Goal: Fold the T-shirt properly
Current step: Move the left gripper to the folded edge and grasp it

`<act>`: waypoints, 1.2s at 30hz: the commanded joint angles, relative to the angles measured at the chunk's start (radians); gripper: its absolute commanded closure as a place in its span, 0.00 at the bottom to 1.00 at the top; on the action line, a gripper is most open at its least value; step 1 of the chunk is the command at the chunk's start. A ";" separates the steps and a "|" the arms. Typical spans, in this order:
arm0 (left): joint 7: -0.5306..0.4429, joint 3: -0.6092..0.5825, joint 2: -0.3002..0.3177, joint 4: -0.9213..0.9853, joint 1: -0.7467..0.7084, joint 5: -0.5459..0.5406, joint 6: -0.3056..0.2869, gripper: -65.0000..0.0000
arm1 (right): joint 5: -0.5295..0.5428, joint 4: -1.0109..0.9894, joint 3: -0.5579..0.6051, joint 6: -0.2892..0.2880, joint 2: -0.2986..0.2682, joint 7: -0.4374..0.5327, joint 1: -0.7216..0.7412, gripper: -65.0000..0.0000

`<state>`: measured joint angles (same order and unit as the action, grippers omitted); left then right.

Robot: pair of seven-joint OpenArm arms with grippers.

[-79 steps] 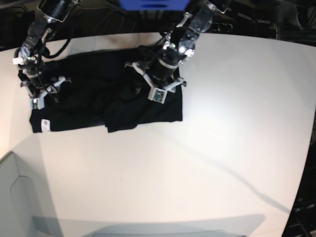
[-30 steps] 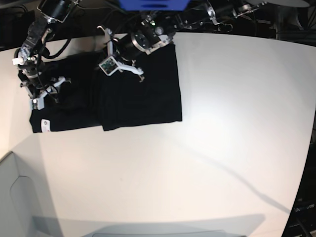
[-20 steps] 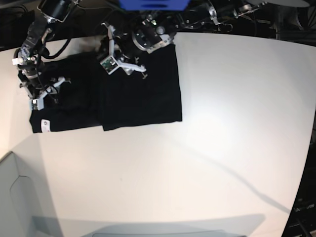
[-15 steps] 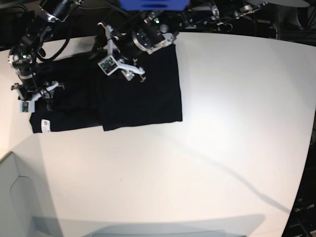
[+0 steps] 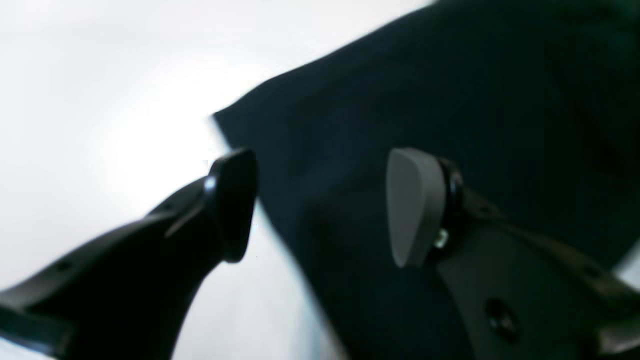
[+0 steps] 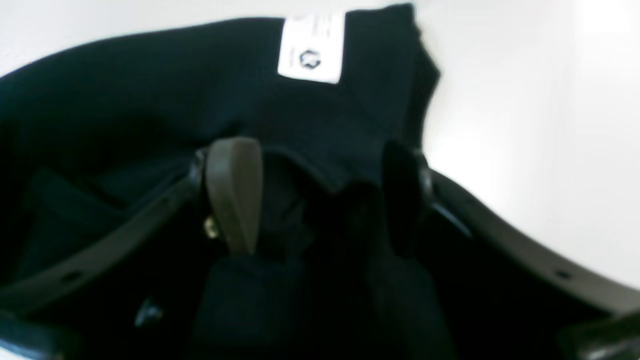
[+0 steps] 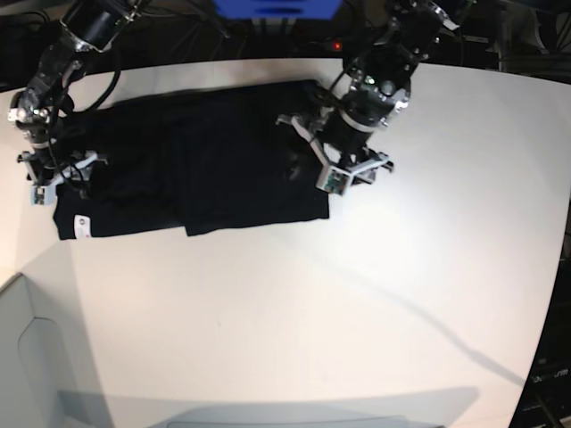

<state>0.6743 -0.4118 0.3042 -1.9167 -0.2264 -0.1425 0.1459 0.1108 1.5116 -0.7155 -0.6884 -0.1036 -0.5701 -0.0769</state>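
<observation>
The black T-shirt (image 7: 205, 165) lies flat on the white table (image 7: 357, 294), folded into a wide rectangle, with its small white tag (image 7: 80, 226) at the front left corner. My left gripper (image 7: 343, 169) hovers open over the shirt's right edge. In the left wrist view, the left gripper (image 5: 320, 210) has one finger over bare table and the other over the T-shirt (image 5: 450, 100), holding nothing. My right gripper (image 7: 55, 174) stands open at the shirt's left end. In the right wrist view, the right gripper (image 6: 320, 195) straddles a raised fold of the T-shirt (image 6: 125, 100), just behind the tag (image 6: 311, 47).
A blue object (image 7: 277, 7) and dark cables sit beyond the table's back edge. A pale grey surface (image 7: 36, 374) lies at the front left corner. Bare white tabletop spreads in front and to the right of the shirt.
My left arm has swung from the shirt's back middle to its right edge and its jaws have opened. My right gripper has opened wider and shifted slightly left.
</observation>
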 commanded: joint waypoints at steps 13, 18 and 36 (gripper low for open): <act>-0.017 0.070 -0.106 0.205 0.028 -0.003 -0.001 0.39 | 0.008 -0.102 -0.051 -0.010 -0.058 0.025 0.041 0.41; -0.017 0.075 -0.118 0.245 0.037 -0.003 -0.001 0.39 | 0.008 -0.173 -0.046 -0.010 -0.060 0.023 0.033 0.41; -0.017 0.075 -0.112 0.244 0.037 -0.003 -0.001 0.39 | 0.013 -0.148 0.050 -0.010 -0.038 0.012 -0.044 1.00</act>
<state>0.6353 -0.3397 0.1860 -1.6646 -0.1886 -0.1539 0.1455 0.1619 1.3632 -0.6647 -0.6842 -0.1410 -0.4889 -0.1089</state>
